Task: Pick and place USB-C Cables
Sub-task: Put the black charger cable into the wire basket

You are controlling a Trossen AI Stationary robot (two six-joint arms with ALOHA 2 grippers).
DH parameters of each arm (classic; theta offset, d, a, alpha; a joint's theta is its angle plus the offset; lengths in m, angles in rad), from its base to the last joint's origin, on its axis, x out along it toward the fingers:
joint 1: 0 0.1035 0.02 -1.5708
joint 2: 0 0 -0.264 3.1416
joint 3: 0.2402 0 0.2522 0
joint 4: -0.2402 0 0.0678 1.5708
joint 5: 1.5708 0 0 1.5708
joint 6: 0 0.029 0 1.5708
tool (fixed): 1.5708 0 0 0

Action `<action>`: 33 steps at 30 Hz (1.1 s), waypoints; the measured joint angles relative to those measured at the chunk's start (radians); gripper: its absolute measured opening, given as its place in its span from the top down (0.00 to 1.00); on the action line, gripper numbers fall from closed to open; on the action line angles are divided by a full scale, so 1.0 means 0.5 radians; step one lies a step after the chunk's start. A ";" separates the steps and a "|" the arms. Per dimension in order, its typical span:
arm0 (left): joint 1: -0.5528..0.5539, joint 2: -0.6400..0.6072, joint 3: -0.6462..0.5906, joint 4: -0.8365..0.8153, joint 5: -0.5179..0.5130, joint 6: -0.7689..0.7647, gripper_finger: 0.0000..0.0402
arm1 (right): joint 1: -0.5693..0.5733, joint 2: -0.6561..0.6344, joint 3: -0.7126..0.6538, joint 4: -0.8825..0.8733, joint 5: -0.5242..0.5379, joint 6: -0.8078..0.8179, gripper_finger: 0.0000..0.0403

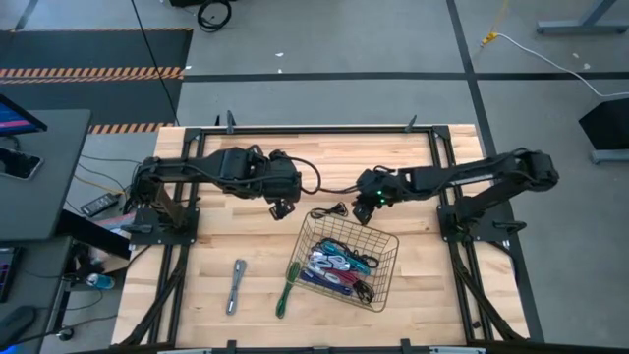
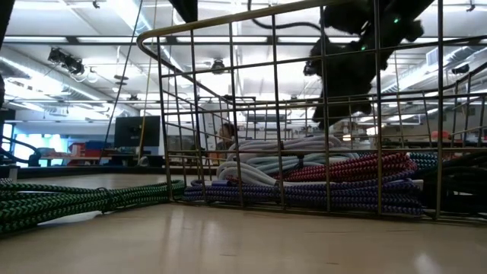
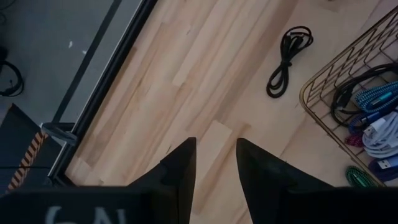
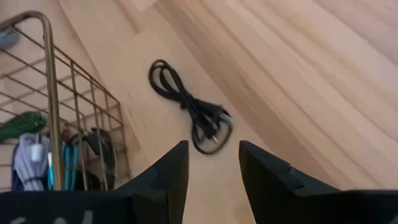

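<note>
A black USB-C cable [image 1: 329,210] lies coiled flat on the wooden table, just beyond the far corner of the wire basket [image 1: 392,258]. It also shows in the left wrist view [image 3: 285,60] and the right wrist view [image 4: 189,109]. My right gripper [image 1: 366,208] hangs open to the right of it, its fingers [image 4: 171,174] short of the cable. My left gripper [image 1: 282,207] hovers open on the cable's left, over bare wood [image 3: 214,168]. Several coloured cables [image 1: 335,264] lie in the basket [image 2: 319,183].
A green cable [image 1: 286,287] and a grey cable [image 1: 236,285] lie on the table to the left of the basket, near the front edge. The green one stretches across the left part of the low view [image 2: 76,202]. A black frame rail [image 3: 99,81] runs along the table's far edge.
</note>
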 joint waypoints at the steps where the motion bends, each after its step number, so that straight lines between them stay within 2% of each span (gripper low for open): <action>1: 0.000 0.000 0.000 0.000 0.000 0.010 0.70 | -0.009 0.033 0.000 0.051 -0.030 0.000 0.63; 7: 0.004 0.000 0.000 0.000 0.001 0.012 0.70 | -0.039 0.230 0.002 0.305 -0.167 -0.017 0.63; 16: 0.004 0.000 0.000 0.000 0.001 0.012 0.70 | -0.059 0.400 0.002 0.323 -0.267 -0.018 0.64; 33: 0.005 0.000 0.000 0.001 0.001 0.013 0.70 | -0.065 0.441 0.063 0.402 -0.250 -0.069 0.64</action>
